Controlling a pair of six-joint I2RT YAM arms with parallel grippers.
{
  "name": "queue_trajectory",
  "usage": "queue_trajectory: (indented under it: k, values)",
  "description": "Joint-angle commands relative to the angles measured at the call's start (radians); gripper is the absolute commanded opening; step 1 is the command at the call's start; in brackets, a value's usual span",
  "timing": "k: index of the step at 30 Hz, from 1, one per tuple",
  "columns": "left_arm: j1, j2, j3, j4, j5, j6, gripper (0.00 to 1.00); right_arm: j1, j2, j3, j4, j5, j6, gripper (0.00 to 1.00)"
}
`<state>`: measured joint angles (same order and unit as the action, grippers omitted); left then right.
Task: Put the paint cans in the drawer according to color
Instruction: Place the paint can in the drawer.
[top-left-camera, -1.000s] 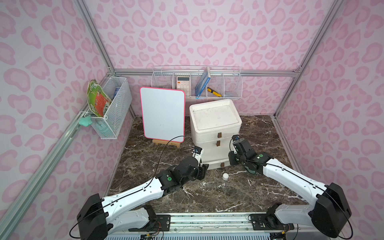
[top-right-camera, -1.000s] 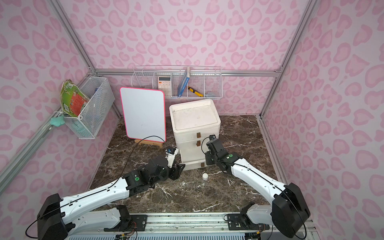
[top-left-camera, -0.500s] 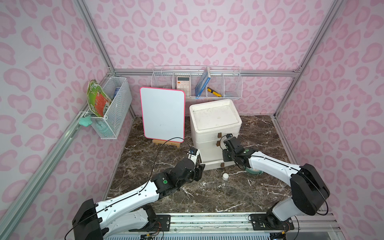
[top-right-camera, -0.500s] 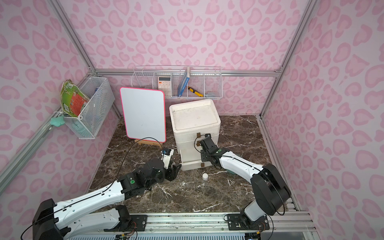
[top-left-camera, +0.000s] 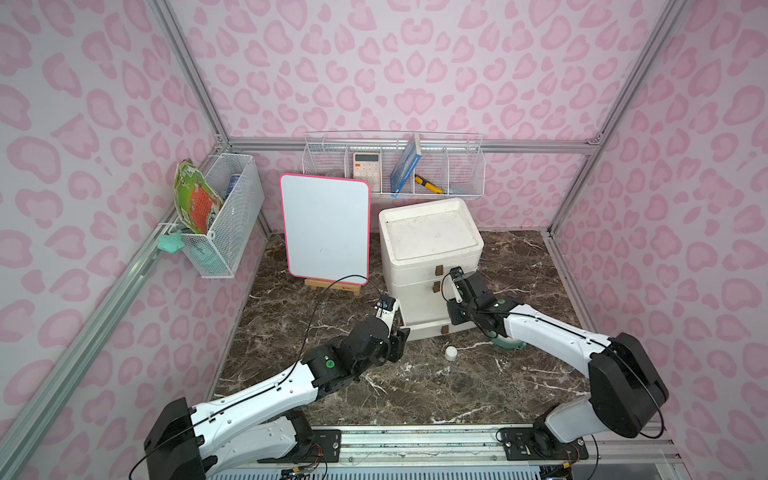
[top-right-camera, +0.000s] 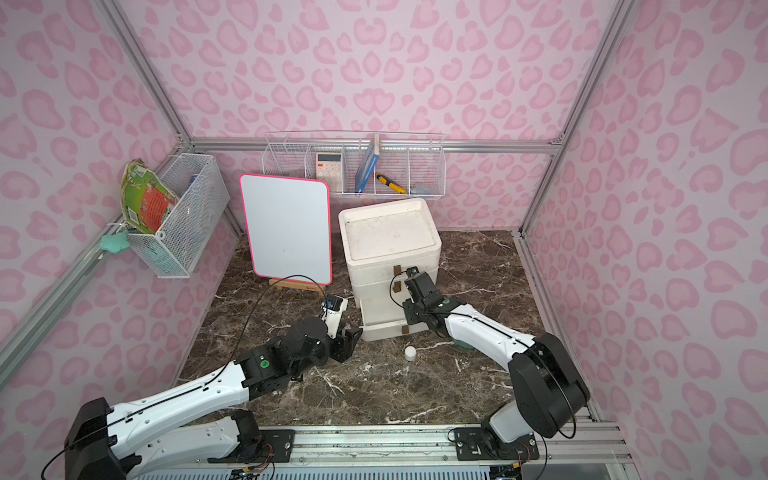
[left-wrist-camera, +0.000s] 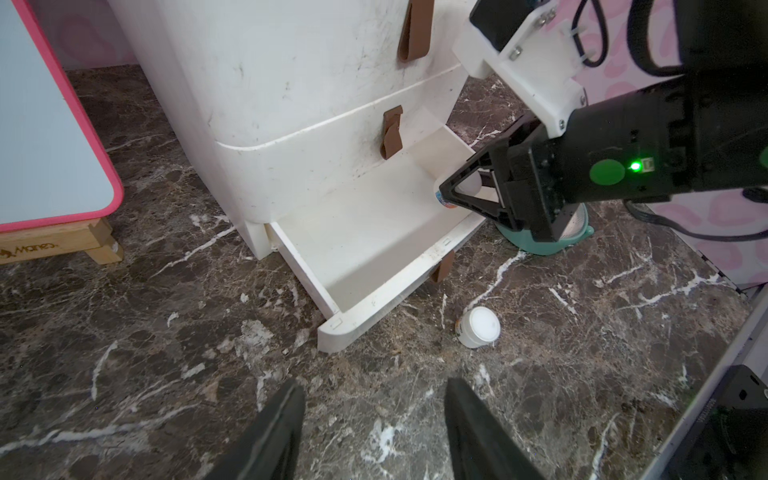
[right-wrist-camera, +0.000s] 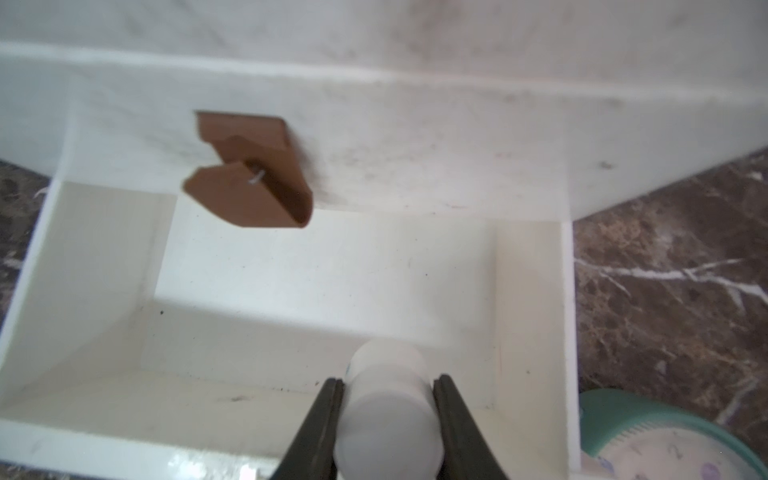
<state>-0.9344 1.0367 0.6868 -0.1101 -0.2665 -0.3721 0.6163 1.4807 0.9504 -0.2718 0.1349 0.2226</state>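
The white cabinet (top-left-camera: 430, 249) has its bottom drawer (left-wrist-camera: 374, 297) pulled out, and the part of the drawer I can see holds nothing. My right gripper (right-wrist-camera: 388, 380) is shut on a white paint can (right-wrist-camera: 388, 411), which hangs over the drawer's front right part (right-wrist-camera: 532, 316). A second white paint can (left-wrist-camera: 480, 326) lies on the marble floor just in front of the drawer, seen in both top views (top-left-camera: 451, 353) (top-right-camera: 410, 352). Well above the floor off the drawer's left front corner, my left gripper (left-wrist-camera: 374, 386) stands open and holds nothing. No other paint cans show.
A teal clock (left-wrist-camera: 540, 245) lies on the floor under my right arm, beside the drawer's right end. A pink-framed whiteboard (top-left-camera: 326, 228) on a wooden stand is left of the cabinet. Wire baskets hang on the back wall (top-left-camera: 395, 166) and the left wall (top-left-camera: 224, 216).
My right gripper with the white paint can has shifted left, closer to the cabinet front over the drawer. The left arm has barely moved. The can on the floor stays put.
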Motion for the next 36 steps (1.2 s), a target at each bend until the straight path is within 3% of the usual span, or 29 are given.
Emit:
queue_trajectory:
  k: [1, 8, 11, 17, 24, 36]
  values:
    - [0.004, -0.007, -0.005, 0.014, -0.029, -0.030, 0.59, -0.042, -0.019, 0.008, -0.031, -0.182, -0.251, 0.34]
    - [0.006, -0.039, -0.045, 0.061, -0.010, -0.009, 0.59, -0.092, -0.018, 0.093, -0.101, -0.325, -0.544, 0.30]
    - [0.010, -0.059, -0.064, 0.065, -0.007, -0.007, 0.59, -0.094, -0.014, 0.103, -0.111, -0.382, -0.731, 0.30]
    - [0.025, -0.101, -0.095, 0.084, -0.004, -0.001, 0.59, -0.095, 0.088, 0.211, -0.244, -0.384, -0.964, 0.33]
    - [0.042, -0.125, -0.123, 0.100, -0.004, -0.010, 0.59, -0.103, 0.205, 0.313, -0.338, -0.326, -1.117, 0.37]
    - [0.069, -0.120, -0.126, 0.093, 0.016, 0.002, 0.59, -0.117, 0.397, 0.461, -0.447, -0.330, -1.132, 0.39]
